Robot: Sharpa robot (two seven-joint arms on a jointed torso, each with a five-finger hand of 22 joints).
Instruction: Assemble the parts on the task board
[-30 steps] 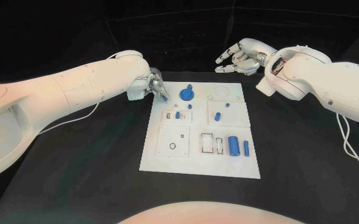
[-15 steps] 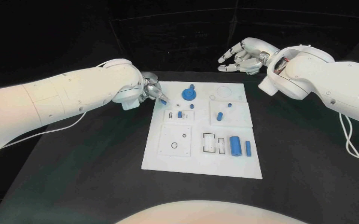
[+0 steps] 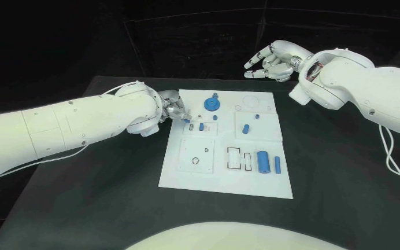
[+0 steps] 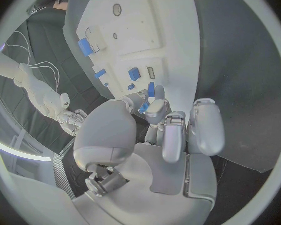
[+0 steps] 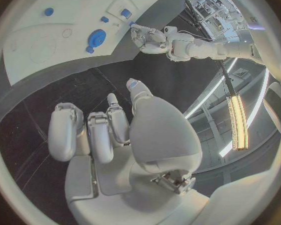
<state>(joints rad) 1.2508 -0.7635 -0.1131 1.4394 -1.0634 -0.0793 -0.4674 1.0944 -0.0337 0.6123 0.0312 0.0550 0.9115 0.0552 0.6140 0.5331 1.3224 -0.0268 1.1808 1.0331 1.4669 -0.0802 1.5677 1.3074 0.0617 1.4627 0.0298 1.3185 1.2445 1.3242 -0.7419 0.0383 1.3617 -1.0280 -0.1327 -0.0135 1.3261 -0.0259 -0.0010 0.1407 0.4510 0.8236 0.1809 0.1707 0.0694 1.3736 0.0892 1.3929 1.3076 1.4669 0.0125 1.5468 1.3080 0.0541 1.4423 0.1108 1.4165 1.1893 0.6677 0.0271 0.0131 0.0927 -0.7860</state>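
The white task board lies in the middle of the black table. On it are a round blue part, several small blue pegs such as one, and a blue cylinder beside a slim blue bar. My left hand hovers at the board's far left edge and pinches a small blue part between thumb and finger; the left wrist view shows that small blue part at the fingertips above the board. My right hand hangs raised beyond the board's far right corner, its fingers apart, holding nothing.
The board has empty recesses: a round hole in the near left square and rectangular slots beside the cylinder. Bare black table lies left, right and in front of the board. In the right wrist view the left hand appears past the board.
My left hand has moved nearer along the board's left edge, carrying the small blue part, and has risen a little. The right hand has stayed put.
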